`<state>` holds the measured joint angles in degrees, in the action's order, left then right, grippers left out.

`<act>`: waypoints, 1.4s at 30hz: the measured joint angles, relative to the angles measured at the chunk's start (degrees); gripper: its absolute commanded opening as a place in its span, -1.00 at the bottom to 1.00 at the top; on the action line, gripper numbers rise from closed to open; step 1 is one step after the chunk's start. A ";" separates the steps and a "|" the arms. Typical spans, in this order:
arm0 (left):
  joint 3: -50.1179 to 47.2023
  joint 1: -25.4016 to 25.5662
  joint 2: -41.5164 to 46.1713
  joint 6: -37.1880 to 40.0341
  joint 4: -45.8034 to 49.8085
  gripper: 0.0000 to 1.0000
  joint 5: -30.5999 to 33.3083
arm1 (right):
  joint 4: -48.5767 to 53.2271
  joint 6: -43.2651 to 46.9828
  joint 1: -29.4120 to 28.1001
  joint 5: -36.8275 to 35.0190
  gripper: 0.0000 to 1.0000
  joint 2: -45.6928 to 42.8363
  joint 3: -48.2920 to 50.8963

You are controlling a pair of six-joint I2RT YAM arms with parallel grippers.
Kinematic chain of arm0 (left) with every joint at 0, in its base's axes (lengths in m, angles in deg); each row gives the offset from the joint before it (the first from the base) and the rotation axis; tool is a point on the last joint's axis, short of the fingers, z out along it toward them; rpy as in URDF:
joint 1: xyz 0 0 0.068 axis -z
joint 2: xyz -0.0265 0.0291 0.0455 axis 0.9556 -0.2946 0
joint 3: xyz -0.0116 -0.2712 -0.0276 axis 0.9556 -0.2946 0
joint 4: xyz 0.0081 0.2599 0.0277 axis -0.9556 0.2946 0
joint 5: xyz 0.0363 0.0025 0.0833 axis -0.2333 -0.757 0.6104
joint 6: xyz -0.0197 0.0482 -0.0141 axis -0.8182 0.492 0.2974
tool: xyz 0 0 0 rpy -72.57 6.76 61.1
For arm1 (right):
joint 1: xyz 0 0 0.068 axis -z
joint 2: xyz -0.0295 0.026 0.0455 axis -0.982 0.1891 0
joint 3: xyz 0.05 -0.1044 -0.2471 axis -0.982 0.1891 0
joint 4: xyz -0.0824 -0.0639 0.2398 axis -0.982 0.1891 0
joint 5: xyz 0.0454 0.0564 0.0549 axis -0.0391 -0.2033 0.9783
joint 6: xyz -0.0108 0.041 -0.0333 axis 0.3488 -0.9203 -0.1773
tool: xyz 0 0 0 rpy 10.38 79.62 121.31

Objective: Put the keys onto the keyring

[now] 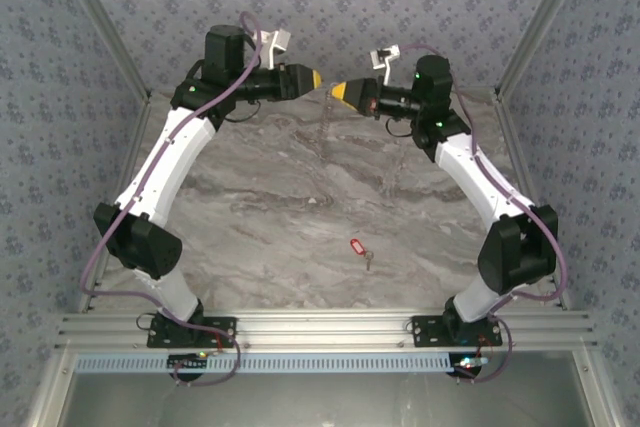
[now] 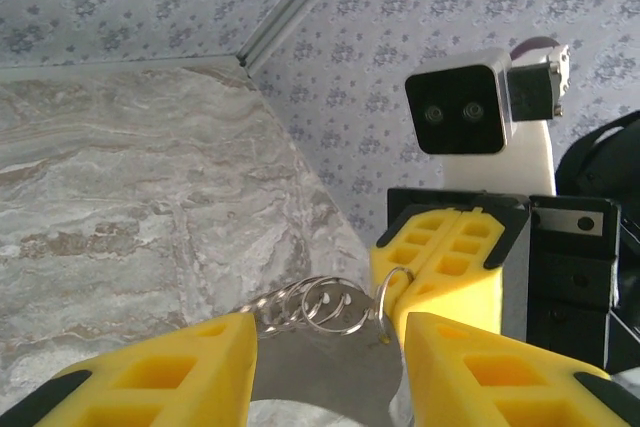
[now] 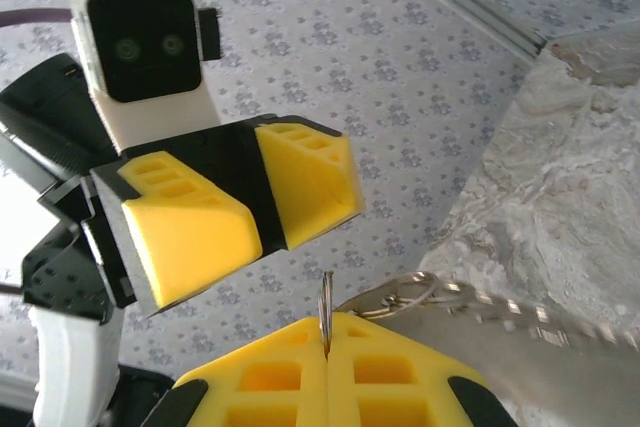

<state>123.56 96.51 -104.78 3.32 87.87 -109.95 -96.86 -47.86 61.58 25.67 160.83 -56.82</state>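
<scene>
Left gripper (image 1: 312, 79) (image 2: 330, 335) (image 3: 287, 217): raised near the back wall, tip facing the right gripper; fingers spread, clamping nothing that I can make out.
Right gripper (image 1: 342, 92) (image 2: 436, 252) (image 3: 327, 330): raised opposite, just beside the left one; fingers pressed together, pinching one thin metal ring edge-on at the tips.
Keyring (image 1: 325, 119) (image 2: 312, 305) (image 3: 402, 296): a string of linked metal rings off the pinched ring. In the left wrist view it runs across the gap at the left fingertips, but whether it touches them I cannot tell. In the top view it hangs faintly below the two tips.
Key (image 1: 355, 245): metal, with a red tag, flat on the table (image 1: 250, 217), well apart from both grippers, near the front edge.
</scene>
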 measured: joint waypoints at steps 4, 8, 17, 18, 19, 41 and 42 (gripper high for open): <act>0.00 0.00 0.02 -1.03 -2.14 -0.13 -3.23 | -0.55 1.05 2.38 3.93 -1.00 -0.09 -0.81; 0.09 -0.02 0.02 -3.43 -5.14 -0.13 -6.84 | 2.23 4.46 3.69 6.84 -1.00 -0.09 -4.76; 7.98 0.66 -0.35 -6.10 -6.64 -0.13 -11.87 | 3.65 6.54 3.61 10.47 -1.00 -0.09 -10.84; 8.66 0.85 -0.39 -6.12 -6.86 -0.13 -12.20 | 3.65 6.54 3.61 10.58 -1.00 -0.09 -10.97; 9.40 0.94 -0.52 -6.19 -7.04 -0.13 -12.52 | 3.65 6.51 3.61 10.58 -1.00 -0.09 -11.08; 11.91 2.43 -5.05 -7.30 -7.37 -0.15 -13.16 | 2.60 5.35 1.16 10.97 -1.00 1.68 -12.26; 12.04 2.43 -5.05 -7.19 -7.21 -0.16 -13.16 | 2.14 4.85 1.27 11.04 -1.00 1.68 -12.24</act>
<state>135.61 98.93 -109.83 -3.87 80.66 -123.10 -94.71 -43.01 62.85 36.71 162.51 -69.06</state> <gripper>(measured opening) 0.425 0.058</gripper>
